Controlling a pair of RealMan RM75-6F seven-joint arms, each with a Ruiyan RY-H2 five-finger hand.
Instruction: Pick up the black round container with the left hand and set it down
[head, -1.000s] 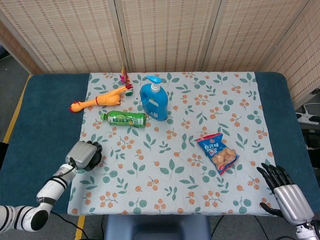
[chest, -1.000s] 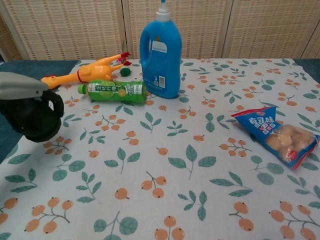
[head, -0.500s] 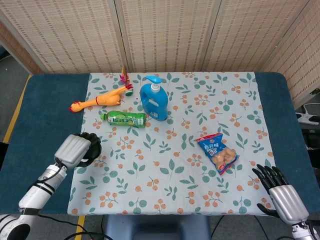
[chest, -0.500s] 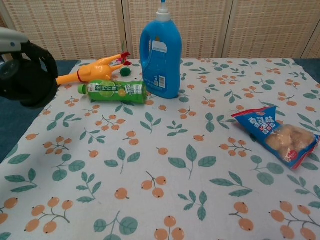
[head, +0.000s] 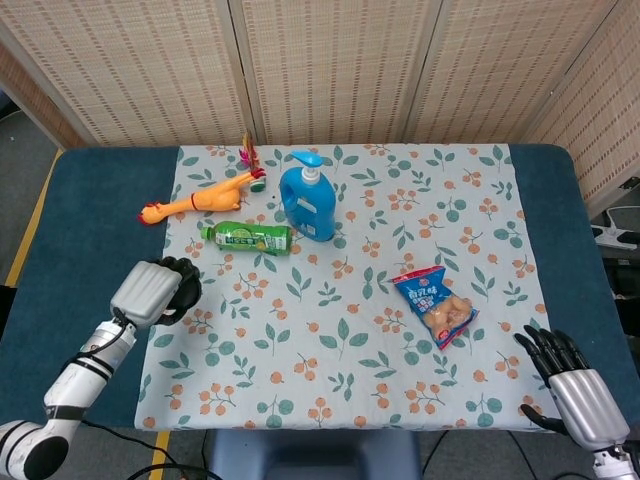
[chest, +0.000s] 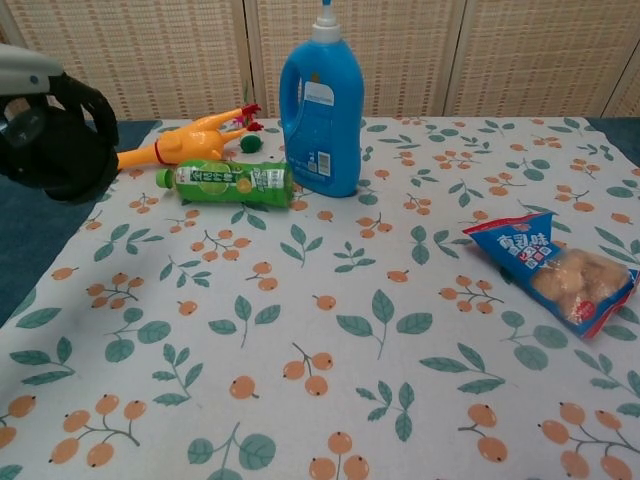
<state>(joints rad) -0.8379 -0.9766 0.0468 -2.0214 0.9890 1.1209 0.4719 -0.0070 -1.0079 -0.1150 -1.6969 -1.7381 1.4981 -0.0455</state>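
Observation:
My left hand (head: 150, 293) grips the black round container (head: 183, 286) and holds it in the air over the left edge of the floral cloth (head: 340, 300). In the chest view the container (chest: 55, 150) hangs at the far left, with the hand's (chest: 28, 70) grey back above it and black fingers wrapped around it. My right hand (head: 572, 392) rests at the table's near right corner, fingers spread and holding nothing; the chest view does not show it.
A green bottle (head: 247, 237) lies on its side beside an upright blue pump bottle (head: 307, 203). A rubber chicken (head: 205, 198) lies behind them at the left. A blue snack bag (head: 435, 305) lies to the right. Blue table surface (head: 90, 230) borders the cloth.
The left hand has lifted the container off the cloth and carried it up and slightly away from me; it is still moving. The right hand stayed in place.

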